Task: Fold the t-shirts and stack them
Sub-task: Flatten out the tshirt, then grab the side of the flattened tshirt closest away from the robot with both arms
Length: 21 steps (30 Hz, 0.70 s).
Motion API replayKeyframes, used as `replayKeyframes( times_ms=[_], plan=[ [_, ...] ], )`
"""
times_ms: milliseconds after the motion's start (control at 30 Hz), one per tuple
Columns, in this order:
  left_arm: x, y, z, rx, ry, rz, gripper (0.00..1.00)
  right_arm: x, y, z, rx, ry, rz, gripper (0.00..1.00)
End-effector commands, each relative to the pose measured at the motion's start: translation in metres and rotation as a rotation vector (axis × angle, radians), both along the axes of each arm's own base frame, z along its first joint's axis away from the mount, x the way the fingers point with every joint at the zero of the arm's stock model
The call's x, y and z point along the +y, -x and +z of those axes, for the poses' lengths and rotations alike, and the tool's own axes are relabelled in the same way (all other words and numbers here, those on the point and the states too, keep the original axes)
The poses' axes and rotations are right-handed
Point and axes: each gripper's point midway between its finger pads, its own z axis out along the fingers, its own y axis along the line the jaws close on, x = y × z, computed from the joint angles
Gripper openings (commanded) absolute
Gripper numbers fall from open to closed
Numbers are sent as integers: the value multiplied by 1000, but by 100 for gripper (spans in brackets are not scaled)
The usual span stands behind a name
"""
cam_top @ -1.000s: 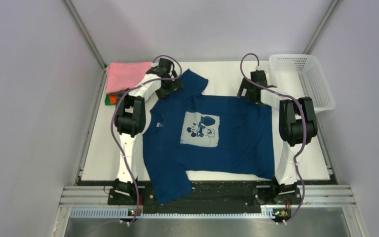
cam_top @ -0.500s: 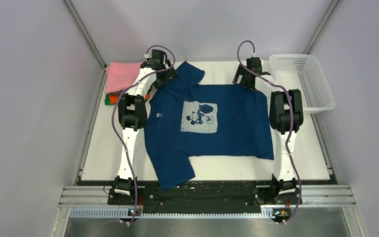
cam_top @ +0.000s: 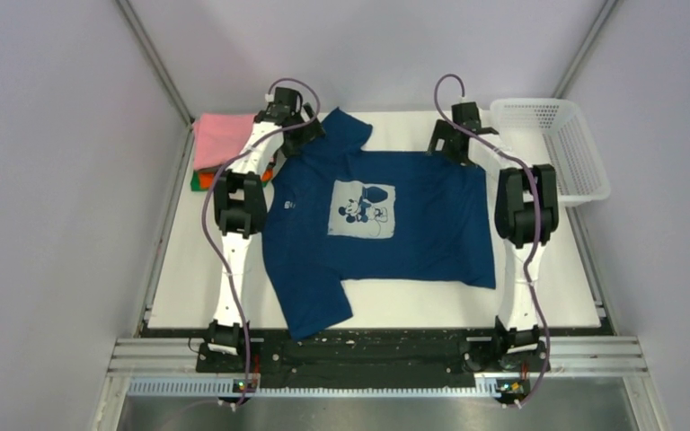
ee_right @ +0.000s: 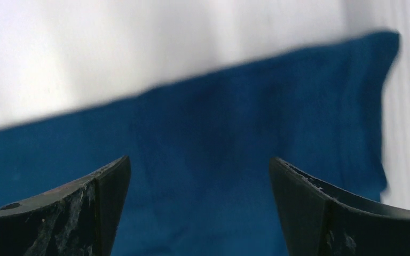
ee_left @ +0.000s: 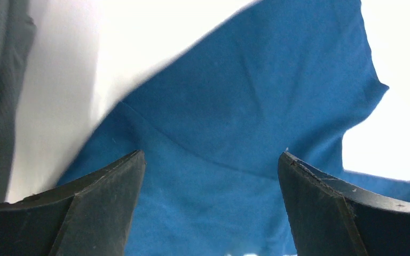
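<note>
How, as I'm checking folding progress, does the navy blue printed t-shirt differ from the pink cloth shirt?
The navy blue printed t-shirt lies spread open on the white table, sleeves out; the pink cloth shirt is folded compact. The navy one lies mid-table; the pink one tops a pile in the far left corner. The navy one bears a pale print; the pink shows none. Both are soft cloth.
</note>
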Motion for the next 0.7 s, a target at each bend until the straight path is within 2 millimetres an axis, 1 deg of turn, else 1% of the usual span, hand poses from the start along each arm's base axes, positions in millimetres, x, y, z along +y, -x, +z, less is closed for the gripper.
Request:
replayKeyframes(
  times_ms=[0,33,100,167,233,267,300,333,433,567,667],
  plan=[
    [-39,29,142,-222,-15,-118,99,-1,33,106,-149,35,9,99],
    [-42,42,152,-227,-27,-126,99,-3,47,111,-150,34,8,99],
    [-46,74,165,-216,-41,-127,99,-10,74,118,-150,45,-9,99],
    [-45,111,164,-186,-76,-111,99,-20,105,117,-139,57,-41,99],
    [-45,152,153,-162,-125,-105,99,-26,134,112,-136,51,-60,99],
    [-46,181,132,-116,-160,-114,99,-29,153,99,-114,44,-69,99],
    [-52,206,120,-94,-187,-132,99,-30,167,96,-115,31,-78,99],
    [-53,229,111,-73,-203,-136,99,-31,178,100,-136,16,-86,99],
    [-45,293,77,12,-261,-109,98,-41,206,96,-142,8,-139,99],
    [-37,378,37,123,-292,-149,94,-47,225,106,-187,-1,-160,99],
    [-29,433,21,194,-297,-170,92,-56,233,113,-227,12,-203,99]
  ],
)
